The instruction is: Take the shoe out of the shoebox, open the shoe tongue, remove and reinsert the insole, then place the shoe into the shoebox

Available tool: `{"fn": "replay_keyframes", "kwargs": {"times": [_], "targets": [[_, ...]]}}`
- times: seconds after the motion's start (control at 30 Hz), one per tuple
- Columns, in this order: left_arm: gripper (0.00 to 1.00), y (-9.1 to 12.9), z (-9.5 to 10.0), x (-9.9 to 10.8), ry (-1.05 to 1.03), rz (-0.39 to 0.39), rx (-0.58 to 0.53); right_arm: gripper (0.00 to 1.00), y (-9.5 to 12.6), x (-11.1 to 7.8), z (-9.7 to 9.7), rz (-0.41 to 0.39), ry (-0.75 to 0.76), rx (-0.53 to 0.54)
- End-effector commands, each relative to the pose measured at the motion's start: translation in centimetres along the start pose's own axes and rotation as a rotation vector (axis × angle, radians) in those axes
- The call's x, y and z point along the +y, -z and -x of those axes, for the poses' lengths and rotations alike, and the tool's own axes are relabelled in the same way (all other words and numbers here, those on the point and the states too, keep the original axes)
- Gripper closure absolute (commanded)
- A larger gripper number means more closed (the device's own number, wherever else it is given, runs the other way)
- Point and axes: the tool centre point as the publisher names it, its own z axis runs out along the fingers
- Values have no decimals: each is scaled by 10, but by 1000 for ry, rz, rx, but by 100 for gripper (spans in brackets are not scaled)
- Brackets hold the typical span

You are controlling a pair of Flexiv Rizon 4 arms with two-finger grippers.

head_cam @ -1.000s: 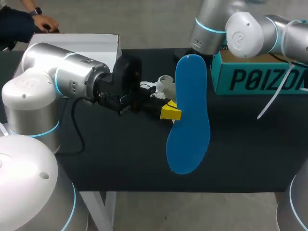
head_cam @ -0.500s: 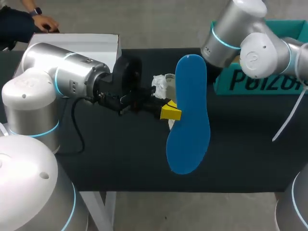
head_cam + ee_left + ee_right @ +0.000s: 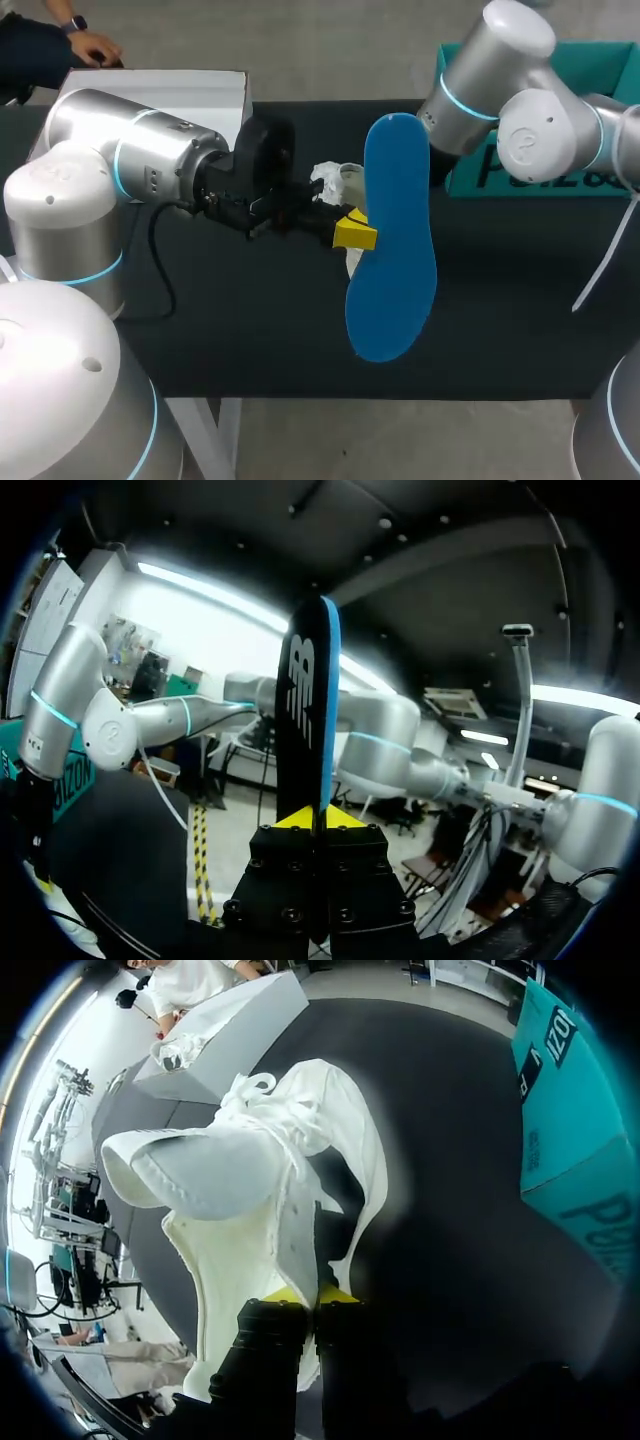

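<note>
Dark print on teal cardboard shoebox, far right. Clamping flat blue foam insole tight in left gripper, white fabric shoe in right gripper.

Dark blue-edged insole, upright, edge-on, clamped in left jaws at its base

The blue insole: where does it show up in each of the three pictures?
Head view: the blue insole stands in the middle, gripped by the left tool.
Left wrist view: the insole edge-on, rising out of that tool.
Right wrist view: not in it; only the white shoe.
Shared landmark: the teal shoebox, in all three.
</note>
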Motion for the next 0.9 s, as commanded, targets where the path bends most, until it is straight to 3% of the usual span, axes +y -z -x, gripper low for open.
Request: {"fn": "replay_keyframes", "kwargs": {"times": [0.03, 0.8, 0.83, 0.9], "targets": [[100, -1, 0, 0, 0, -1, -1, 100, -4, -6, 2, 39, -29, 10], [100, -1, 0, 0, 0, -1, -1, 100, -16, -7, 4, 78, -133, -3], [100, -1, 0, 0, 0, -1, -1, 95, -16, -7, 4, 71, -142, -9], [100, -1, 0, 0, 0, -1, -1, 32, -16, -8, 4, 58, -143, -10]]}}
